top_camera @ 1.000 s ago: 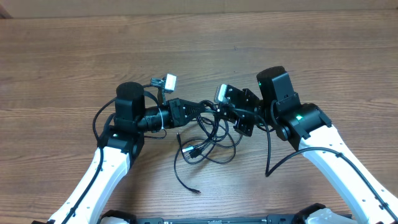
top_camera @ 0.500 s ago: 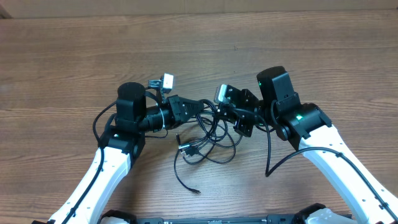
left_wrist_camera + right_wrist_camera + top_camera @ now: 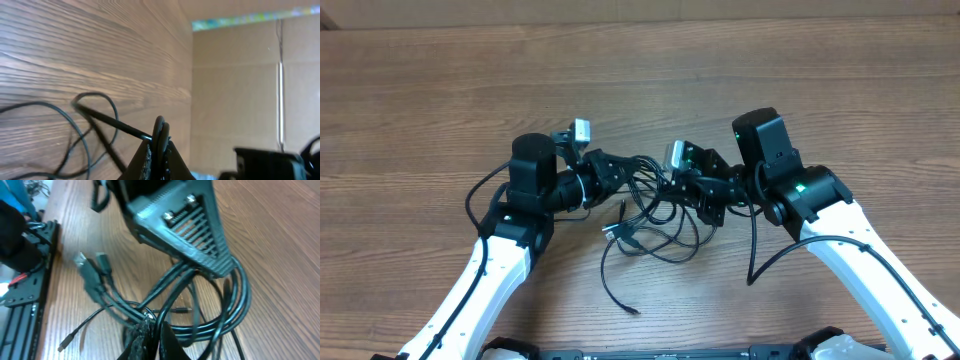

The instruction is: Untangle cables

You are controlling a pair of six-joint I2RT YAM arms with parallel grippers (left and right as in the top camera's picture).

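Observation:
The cables [image 3: 655, 222] are thin black cords tangled in a clump at the table's middle, between my two grippers. Two plugs [image 3: 613, 233] stick out at its left, and one loose end [image 3: 634, 311] trails toward the front. My left gripper [image 3: 632, 166] is shut on a black cable loop [image 3: 159, 131] that rises out of its fingers [image 3: 145, 161]. My right gripper [image 3: 673, 184] is shut on a strand of the cables [image 3: 200, 325] well above the table. The right wrist view shows the USB plugs [image 3: 91, 271] and the left gripper [image 3: 187, 217] above the bundle.
A wooden table [image 3: 440, 90] carries everything. A cardboard wall [image 3: 235, 85] stands behind it. Each arm's own thicker black wire loops beside it, at the left [image 3: 478, 190] and right [image 3: 756, 250]. A black rail [image 3: 22, 295] runs along the table's near edge.
My left gripper has drawn back and away with its cable, and the plugs have slid up a little. The right gripper has shifted slightly toward the near side.

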